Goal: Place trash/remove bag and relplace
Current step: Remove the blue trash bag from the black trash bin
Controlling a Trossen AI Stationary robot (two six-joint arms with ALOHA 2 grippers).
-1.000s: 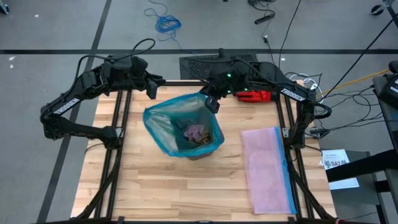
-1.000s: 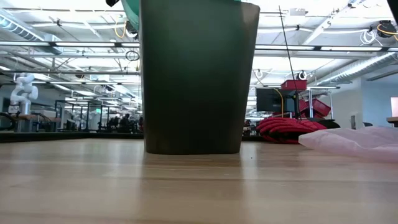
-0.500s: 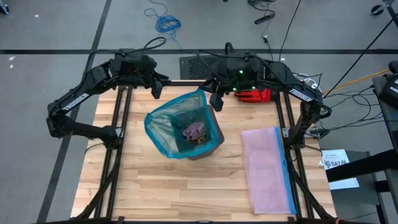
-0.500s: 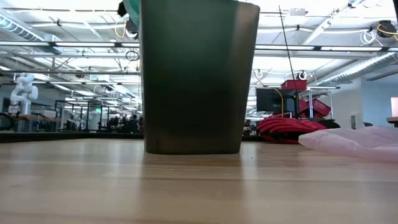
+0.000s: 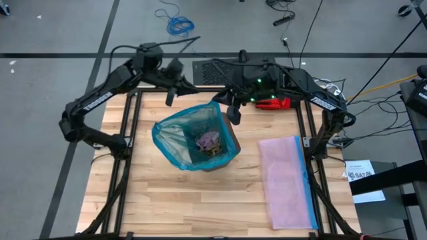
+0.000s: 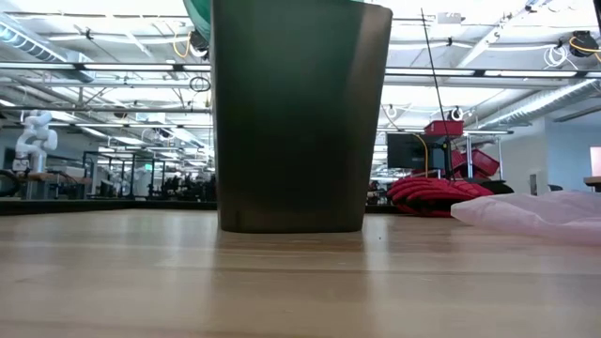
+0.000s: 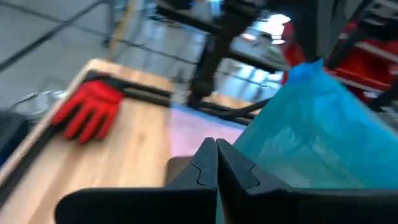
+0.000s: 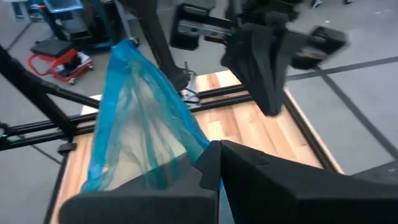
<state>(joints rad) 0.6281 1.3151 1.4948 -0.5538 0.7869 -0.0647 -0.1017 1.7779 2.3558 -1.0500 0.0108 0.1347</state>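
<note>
The right gripper has its fingers pressed together on a pinch of the bag, at the rim corner nearest the far edge of the table; in its wrist view the teal film rises in a stretched peak from between the dark fingers. Just across that corner, slightly farther from the table's front, the left gripper hangs with its jaws closed flat together and nothing visibly between them, the bag's edge close beside it. Below both, the liner stands open in the dark bin, with the trash, a purple crumple and brown wads, lying in its bottom. Out from the right gripper toward its own arm's side, a red glove lies at the far edge, and nearer the front a pale pink bag lies flat, well apart from the bin. The wood in front of the bin and on the left arm's side is open board, bounded by black frame rails; beyond lie grey floor and cables
</note>
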